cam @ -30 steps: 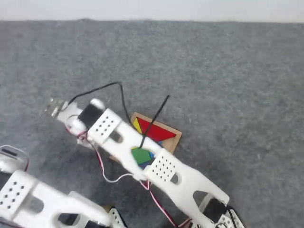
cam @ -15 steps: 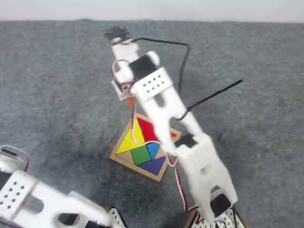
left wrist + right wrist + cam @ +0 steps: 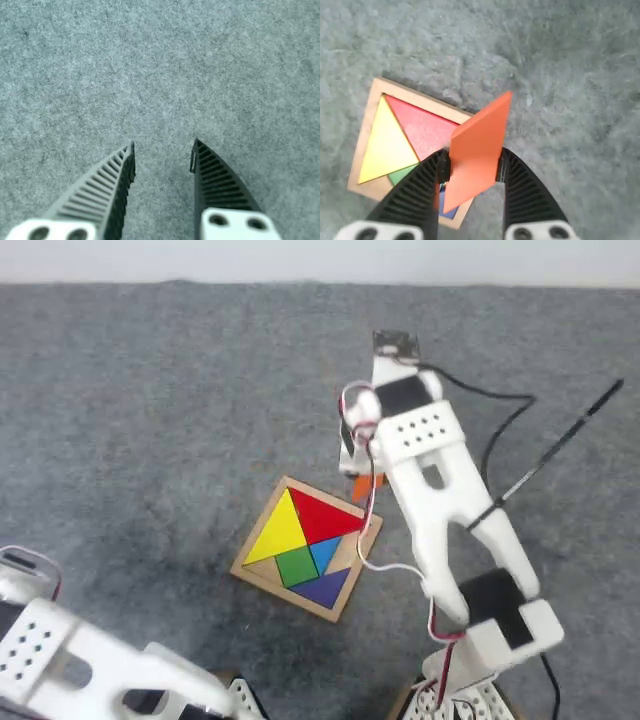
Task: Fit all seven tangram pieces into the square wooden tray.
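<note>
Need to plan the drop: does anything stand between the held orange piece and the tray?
Nothing solid visibly does. The right gripper holds the orange piece in the air near the tray corner; its bare gap lies uncovered. Only the arm's own white cable loops past that edge.

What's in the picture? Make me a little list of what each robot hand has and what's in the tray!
Right gripper: shut on orange piece, beside tray
Left gripper: open, empty, over grey carpet
In tray: yellow triangle, red triangle, green square, blue triangle, purple piece
Not yet in: orange piece
</note>
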Motion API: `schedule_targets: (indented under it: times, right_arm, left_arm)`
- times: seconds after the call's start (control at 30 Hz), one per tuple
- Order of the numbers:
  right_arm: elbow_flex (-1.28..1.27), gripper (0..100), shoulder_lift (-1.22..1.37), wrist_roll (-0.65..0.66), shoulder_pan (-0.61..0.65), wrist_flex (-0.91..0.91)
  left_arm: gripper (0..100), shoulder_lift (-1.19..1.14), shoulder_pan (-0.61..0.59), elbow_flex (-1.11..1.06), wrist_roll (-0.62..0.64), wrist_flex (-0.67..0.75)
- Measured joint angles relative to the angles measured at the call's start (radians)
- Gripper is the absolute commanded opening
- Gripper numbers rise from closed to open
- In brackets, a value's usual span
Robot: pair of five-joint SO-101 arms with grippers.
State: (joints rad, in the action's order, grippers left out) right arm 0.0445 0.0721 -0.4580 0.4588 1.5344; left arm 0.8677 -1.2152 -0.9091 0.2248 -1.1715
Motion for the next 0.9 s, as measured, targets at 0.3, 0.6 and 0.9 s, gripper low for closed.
schedule_targets:
  times: [0.3, 0.6, 0.9]
  right_arm:
    - [-0.405, 2.0, -0.023, -0.008, 0.072, -0.315]
    - [-0.477, 2.2, 0.043, -0.146, 0.103, -0.425]
    - [-0.476, 23.2, 0.044, -0.160, 0.198, -0.430]
  left_arm:
    - [18, 0.000, 0.000, 0.000, 0.000, 0.000]
    - [18, 0.000, 0.000, 0.000, 0.000, 0.000]
    - [18, 0.000, 0.000, 0.000, 0.003, 0.000]
